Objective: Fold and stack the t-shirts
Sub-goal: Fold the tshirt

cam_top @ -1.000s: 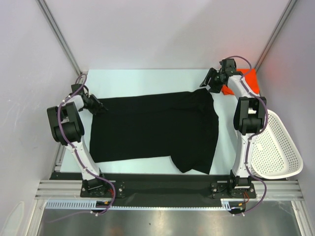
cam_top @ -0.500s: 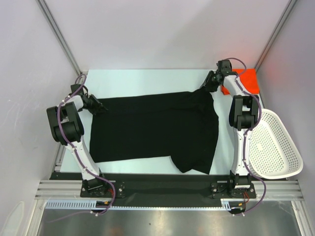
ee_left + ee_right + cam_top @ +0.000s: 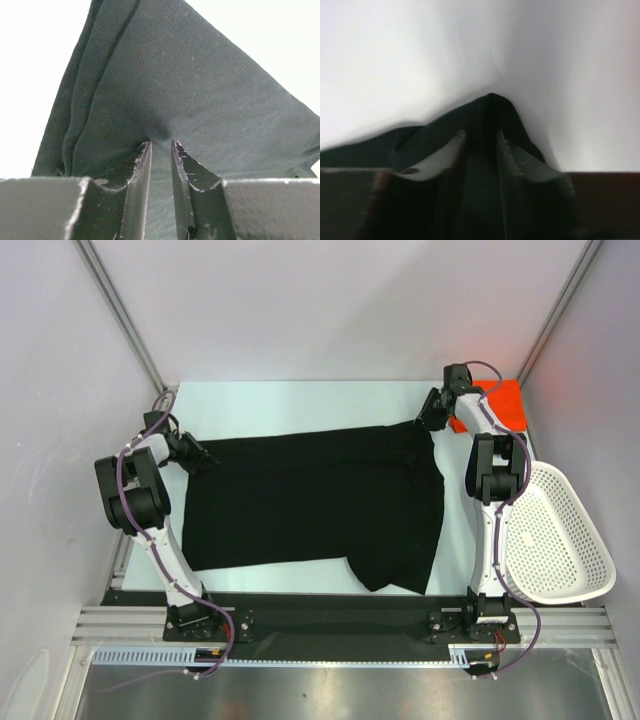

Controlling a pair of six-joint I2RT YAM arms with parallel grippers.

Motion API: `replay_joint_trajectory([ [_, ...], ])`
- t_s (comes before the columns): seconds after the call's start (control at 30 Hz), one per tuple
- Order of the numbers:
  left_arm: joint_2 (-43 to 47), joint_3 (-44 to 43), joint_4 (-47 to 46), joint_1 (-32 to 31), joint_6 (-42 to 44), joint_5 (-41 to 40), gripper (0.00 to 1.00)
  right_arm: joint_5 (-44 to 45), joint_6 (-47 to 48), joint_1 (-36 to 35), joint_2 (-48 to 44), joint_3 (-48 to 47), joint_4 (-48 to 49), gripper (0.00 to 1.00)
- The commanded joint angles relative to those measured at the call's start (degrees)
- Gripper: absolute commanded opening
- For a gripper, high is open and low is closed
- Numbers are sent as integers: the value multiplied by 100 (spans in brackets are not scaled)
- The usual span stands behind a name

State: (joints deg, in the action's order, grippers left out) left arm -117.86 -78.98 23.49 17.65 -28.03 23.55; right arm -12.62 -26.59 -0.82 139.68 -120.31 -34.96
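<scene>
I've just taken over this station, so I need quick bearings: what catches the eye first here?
A big black t-shirt lies spread across the middle of the table, with the left gripper slightly open over its far left corner and the right gripper partly open at its far right corner. An orange-red t-shirt sits at the table's far right corner, and a white basket sits by the right edge.

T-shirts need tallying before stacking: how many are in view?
2. The black shirt lies spread mid-table; the orange shirt sits at the far right corner, partly hidden by the right arm. Others could lie underneath.
</scene>
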Motion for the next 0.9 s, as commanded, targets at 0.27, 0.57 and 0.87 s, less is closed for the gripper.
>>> replay_joint_trajectory([
  [0.27,1097,540,533,-42,79,-589,33,831,602,-14,-1291,225,-1249,66],
  [0.57,2319,1903,306,-437,-299,-325,35,445,1410,-884,-3648,3812,428,52],
  [0.87,2531,1992,508,-543,-115,-211,35,735,1858,-1034,-3439,4288,718,59],
])
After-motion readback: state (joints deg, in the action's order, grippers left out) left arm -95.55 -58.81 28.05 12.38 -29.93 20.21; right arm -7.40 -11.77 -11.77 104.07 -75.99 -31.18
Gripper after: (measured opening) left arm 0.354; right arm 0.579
